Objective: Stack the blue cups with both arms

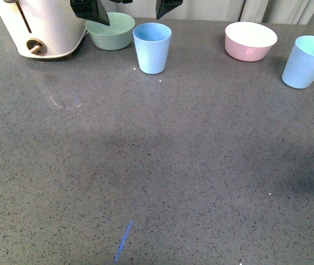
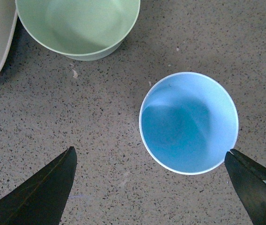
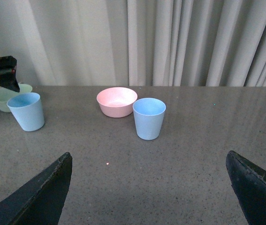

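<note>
- The left tool [image 1: 128, 8] is spread wide and holds nothing. It hangs above the back of the table [image 1: 157, 165], over the left blue cup [image 1: 152, 48].
- In the left wrist view this cup [image 2: 189, 123] lies between the two fingers but much closer to one of them, so I judge the tool is not centred on it yet.
- The right tool [image 3: 148, 153] is also spread wide and empty. It is well apart from the right blue cup [image 3: 149, 118], which stands upright straight ahead of it, just beside the pink bowl [image 3: 116, 101].
- Both cups stand upright, mouth up, well apart from each other. The left one is just beside the green bowl [image 1: 111, 30], the right one [image 1: 307, 62] is near the table's right edge in the front view.
- The left cup looks empty inside. I expect both are light, with thin but stiff plastic walls, so they should not break but can tip or slide from a small push.
- The matte surface should give some friction. However, the walls taper downward, so a loose grip may let the cup slip down.
- A good hold seems to be across the upper wall, just under the rim, with moderate force.
- A white appliance [image 1: 41, 27] stands beside the green bowl, so the left tool has little room on that side.
</note>
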Motion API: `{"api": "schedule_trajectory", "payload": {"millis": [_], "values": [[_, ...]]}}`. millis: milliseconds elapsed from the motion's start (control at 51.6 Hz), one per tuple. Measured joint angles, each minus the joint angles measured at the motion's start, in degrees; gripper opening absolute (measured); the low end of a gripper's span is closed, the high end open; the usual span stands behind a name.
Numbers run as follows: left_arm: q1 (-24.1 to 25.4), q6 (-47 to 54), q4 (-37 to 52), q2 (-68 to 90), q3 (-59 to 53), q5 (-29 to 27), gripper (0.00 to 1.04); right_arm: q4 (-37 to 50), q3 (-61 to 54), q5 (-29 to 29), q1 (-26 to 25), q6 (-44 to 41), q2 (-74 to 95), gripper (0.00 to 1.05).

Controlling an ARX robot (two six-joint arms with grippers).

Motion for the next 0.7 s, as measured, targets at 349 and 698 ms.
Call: {"api": "schedule_trajectory", "payload": {"millis": [349,698], "values": [[0.22,-0.17,-4.26,6.75,8.39,-1.03,0.96,0.00,0.00,0.00,0.00,0.00,0.00,0.96],[0.90,0.04,-6.75,12.74,15.54,-0.92,0.96,0.00,0.00,0.02,0.00,0.00,0.00,0.96]]}}
